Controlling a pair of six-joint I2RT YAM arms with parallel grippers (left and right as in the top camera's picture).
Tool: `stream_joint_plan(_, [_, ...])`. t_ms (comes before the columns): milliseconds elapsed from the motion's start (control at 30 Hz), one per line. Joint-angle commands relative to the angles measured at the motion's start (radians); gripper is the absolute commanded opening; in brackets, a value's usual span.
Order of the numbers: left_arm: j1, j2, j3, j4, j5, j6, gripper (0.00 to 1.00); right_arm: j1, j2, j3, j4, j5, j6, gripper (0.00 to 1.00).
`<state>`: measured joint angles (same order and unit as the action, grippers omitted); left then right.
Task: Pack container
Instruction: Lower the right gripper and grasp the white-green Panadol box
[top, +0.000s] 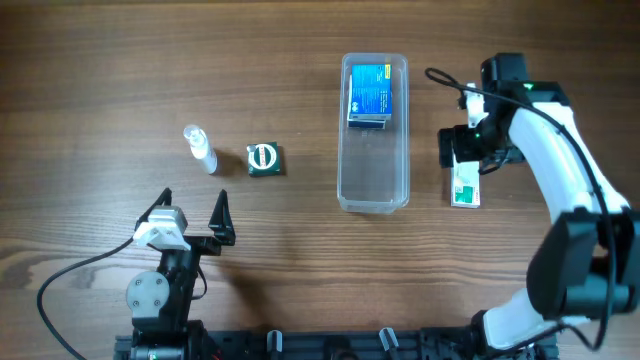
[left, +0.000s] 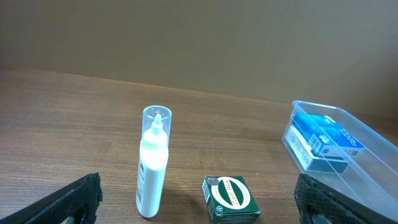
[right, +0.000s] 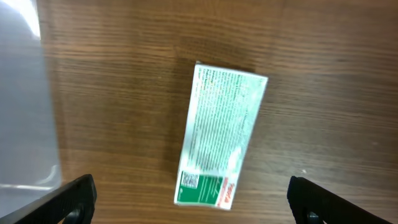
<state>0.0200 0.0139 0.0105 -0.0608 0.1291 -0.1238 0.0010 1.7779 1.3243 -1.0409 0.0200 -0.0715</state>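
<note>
The clear plastic container lies lengthwise at centre right, with a blue box in its far end. My right gripper is open and empty, hovering just above the far end of a white and green box that lies flat on the table right of the container. The right wrist view shows that box between my open fingers and the container's wall at the left. My left gripper is open and empty near the front left. The left wrist view shows the container and the blue box.
A small white bottle with a clear cap stands at the left; it shows in the left wrist view. A small dark green box lies next to it, seen also by the left wrist.
</note>
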Motion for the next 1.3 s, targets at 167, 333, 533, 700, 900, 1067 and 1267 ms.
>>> stream_joint_plan(167, [0.007, -0.006, -0.005, -0.004, 0.004, 0.015, 1.0, -0.005, 0.177, -0.011, 0.024, 0.012, 0.019, 1.0])
stream_joint_plan(333, [0.007, -0.006, -0.005, -0.004, 0.004, 0.015, 1.0, -0.006, 0.204, -0.011, 0.028, 0.012, 0.02, 1.0])
stream_joint_plan(533, [0.007, -0.006, -0.005, -0.004, 0.004, 0.015, 1.0, -0.016, 0.205, -0.011, 0.029, 0.012, 0.055, 0.99])
stream_joint_plan(700, [0.007, -0.006, -0.005, -0.004, 0.004, 0.015, 1.0, -0.016, 0.205, -0.011, 0.036, 0.013, 0.056, 0.89])
stream_joint_plan(900, [0.007, -0.006, -0.005, -0.004, 0.004, 0.015, 1.0, -0.016, 0.205, -0.011, 0.042, 0.04, 0.084, 0.66])
stream_joint_plan(1067, [0.007, -0.006, -0.005, -0.004, 0.004, 0.015, 1.0, -0.016, 0.205, -0.011, 0.045, 0.043, 0.082, 0.63])
stream_joint_plan(1267, [0.007, -0.006, -0.005, -0.004, 0.004, 0.015, 1.0, -0.016, 0.205, -0.011, 0.051, 0.047, 0.085, 0.58])
